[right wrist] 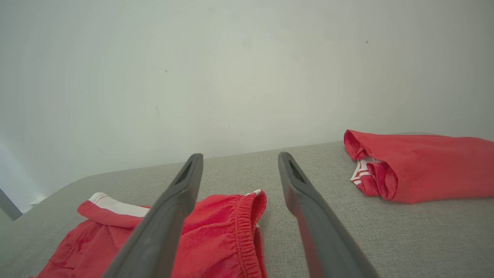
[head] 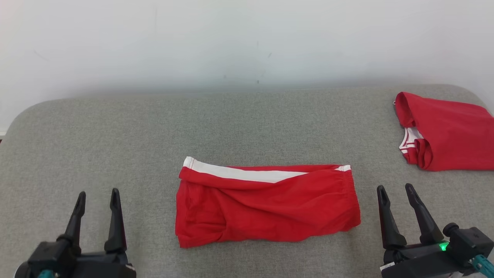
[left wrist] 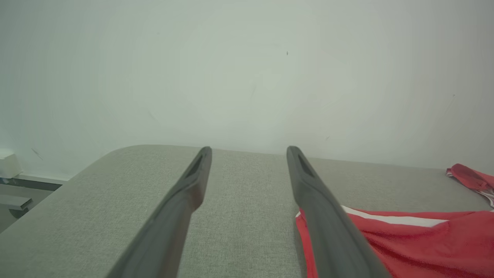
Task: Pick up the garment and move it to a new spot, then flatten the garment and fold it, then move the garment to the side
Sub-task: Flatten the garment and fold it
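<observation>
Red cloth shorts w/ white stripe [head: 266, 204] look soft, light, floppy; prob. pinch near corners. L gripper [head: 98, 192], R gripper [head: 395, 186]: fingers apart, empty.

The head view looks obliquely down from above the near edge of the tabletop [head: 115, 127] toward the wall [head: 231, 38]. Each wrist view sits low and close, sighting along the left pincer [left wrist: 249, 148] or right pincer [right wrist: 241, 155] to the far edge. All three share the mid-tabletop garment [head: 270, 204].
</observation>
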Robot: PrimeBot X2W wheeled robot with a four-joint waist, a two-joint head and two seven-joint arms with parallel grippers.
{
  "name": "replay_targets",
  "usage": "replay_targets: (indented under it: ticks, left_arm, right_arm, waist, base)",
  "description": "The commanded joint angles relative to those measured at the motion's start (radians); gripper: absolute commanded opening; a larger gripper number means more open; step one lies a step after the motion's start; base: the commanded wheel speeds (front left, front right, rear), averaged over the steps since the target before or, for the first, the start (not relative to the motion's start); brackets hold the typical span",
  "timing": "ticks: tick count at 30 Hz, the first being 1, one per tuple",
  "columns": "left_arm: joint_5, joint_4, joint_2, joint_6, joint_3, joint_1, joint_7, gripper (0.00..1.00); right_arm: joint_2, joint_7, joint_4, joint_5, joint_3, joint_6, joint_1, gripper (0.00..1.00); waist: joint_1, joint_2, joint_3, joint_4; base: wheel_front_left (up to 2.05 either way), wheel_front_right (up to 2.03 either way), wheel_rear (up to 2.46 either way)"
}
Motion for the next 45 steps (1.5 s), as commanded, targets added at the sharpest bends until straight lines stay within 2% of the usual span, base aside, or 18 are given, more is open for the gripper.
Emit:
replay_targets:
  ticks: [1,11,16,34,40,45]
  left_arm:
    - [0.037,-0.013,-0.015,-0.01,0.016,0.036,-0.003,1.0]
    - [0.135,-0.052,-0.11,-0.059,0.098,0.14,-0.003,1.0]
    - [0.173,-0.053,-0.141,-0.078,0.113,0.175,-0.003,1.0]
    - [0.252,-0.048,-0.175,-0.113,0.153,0.204,-0.003,1.0]
    - [0.255,-0.054,-0.179,-0.118,0.154,0.199,-0.003,1.0]
    - [0.253,-0.054,-0.18,-0.12,0.132,0.175,-0.003,1.0]
  right_arm:
    - [0.005,0.0,0.003,-0.004,-0.004,-0.002,0.016,1.0]
    - [0.024,0.0,0.003,-0.005,-0.02,-0.002,0.058,1.0]
    - [0.035,0.0,0.001,-0.007,-0.036,-0.002,0.098,1.0]
    - [0.037,0.0,0.03,-0.003,-0.047,-0.003,0.107,1.0]
    - [0.015,0.0,0.062,0.023,-0.008,-0.003,0.037,1.0]
    - [-0.018,0.014,0.165,0.008,0.02,-0.003,-0.073,1.0]
  waist:
    - [0.0001,0.0,-0.006,0.0]
    - [0.0001,0.0,-0.024,0.003]
    - [0.0001,0.0,-0.03,0.01]
    - [0.0001,0.0,-0.035,0.021]
    - [0.0001,0.0,-0.021,0.028]
    - [0.0001,0.0,0.005,0.051]
  base:
    - [0.0,0.0,0.0]
    - [0.0,0.0,0.0]
    - [0.0,0.0,0.0]
    - [0.0,0.0,0.0]
    - [0.0,0.0,0.0]
    - [0.0,0.0,0.0]
